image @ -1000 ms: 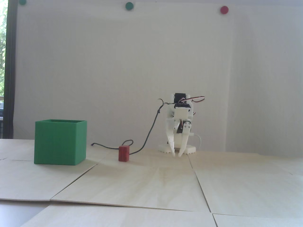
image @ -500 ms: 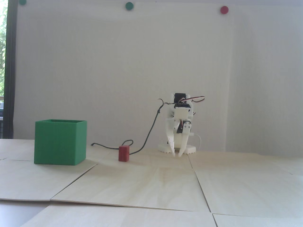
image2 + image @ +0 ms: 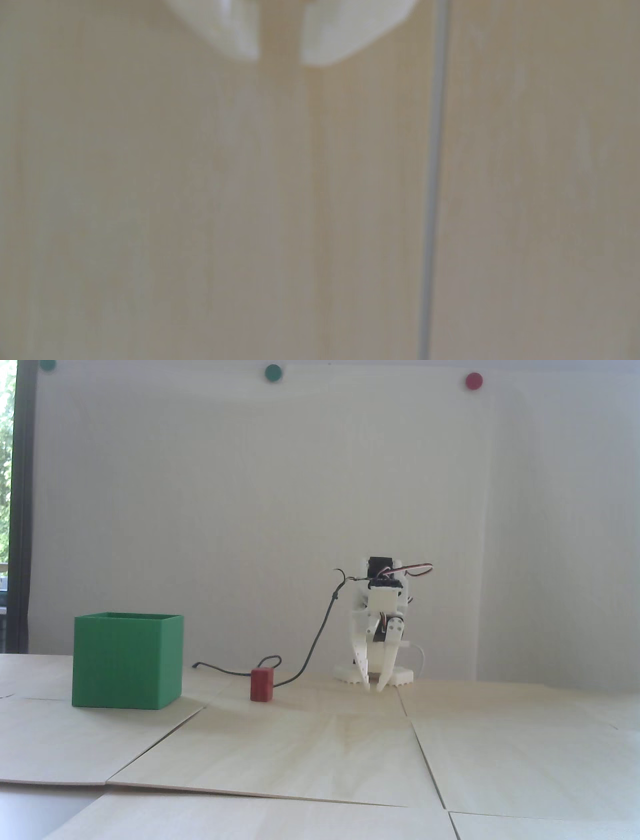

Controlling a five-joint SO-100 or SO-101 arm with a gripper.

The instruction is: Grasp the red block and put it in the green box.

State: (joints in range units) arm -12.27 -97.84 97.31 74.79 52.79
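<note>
Several pale plywood panels (image 3: 320, 750) cover the near ground in the fixed view, their seams fanning toward the camera. Farther back on the left stands the green box (image 3: 120, 665), open at the top, upright on the boards. To its right, apart from it with bare wood between them, the red block (image 3: 261, 684) stands upright on the surface, gripped by nothing. A thin dark cable (image 3: 315, 645) loops on the boards just behind the block and climbs to the right toward the white arm (image 3: 382, 600), which is folded low over its base at the far edge of the boards. The gripper (image 3: 374, 689) points down at a slant, well to the right of the block, its two white fingers (image 3: 361, 660) tapering to tips held a narrow gap apart, with nothing between them; the tips reach down about to the boards, though contact cannot be made out. In the blurred wrist view, the gripper (image 3: 280, 62) enters from the top edge with the same small gap over bare wood, and a grey seam (image 3: 433, 207) runs down the right of the picture. Behind everything rises a white wall (image 3: 250, 510) carrying two green dots (image 3: 273, 372) and one red dot (image 3: 473, 380) near the top edge.
</note>
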